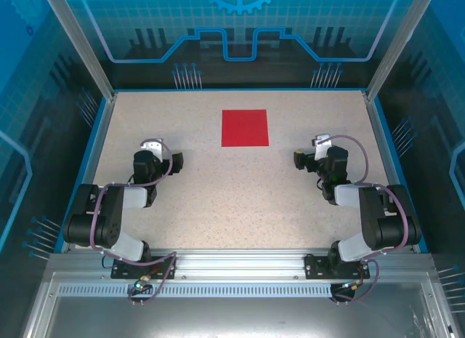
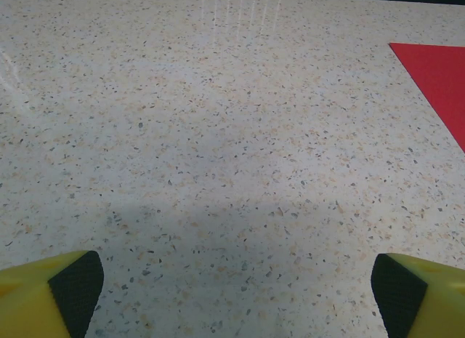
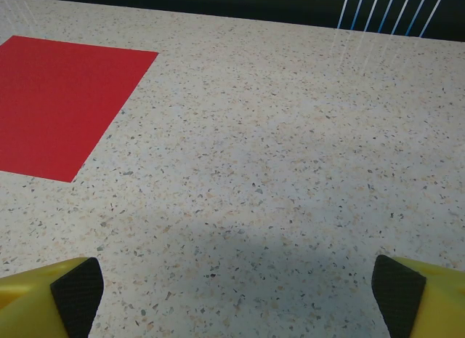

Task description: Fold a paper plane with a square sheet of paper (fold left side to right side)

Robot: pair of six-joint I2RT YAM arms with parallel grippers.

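A speckled desk [image 1: 240,207] carries a flat red square sheet of paper [image 1: 245,127] toward twelve o'clock. The left claw [image 2: 234,291], at eight o'clock from the sheet, and the right claw [image 3: 238,291], at four o'clock, both stand spread wide, holding nothing, apart from the paper.

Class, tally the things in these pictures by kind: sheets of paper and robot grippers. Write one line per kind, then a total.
square sheet of paper, red, lying flat: 1
Grippers, the left gripper and the right gripper, both open: 2
Total: 3
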